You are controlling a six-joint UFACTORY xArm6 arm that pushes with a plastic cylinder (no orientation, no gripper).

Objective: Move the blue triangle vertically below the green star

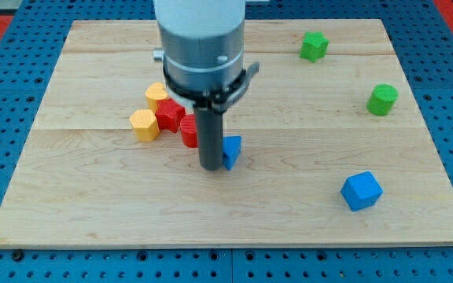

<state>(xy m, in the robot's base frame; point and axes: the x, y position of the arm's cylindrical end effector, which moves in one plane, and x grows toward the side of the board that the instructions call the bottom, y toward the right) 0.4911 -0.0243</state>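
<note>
The blue triangle [233,151] lies near the middle of the wooden board [93,204], just right of my tip [211,167], which touches or nearly touches its left side. The rod hides part of the triangle. The green star [314,45] sits at the view's top right, far up and to the right of the triangle.
A green cylinder [382,100] sits at the right. A blue cube [361,191] sits at the lower right. Two yellow blocks [144,125] [156,94] and two red blocks [171,114] [189,132] cluster left of the rod, the nearer red one partly hidden.
</note>
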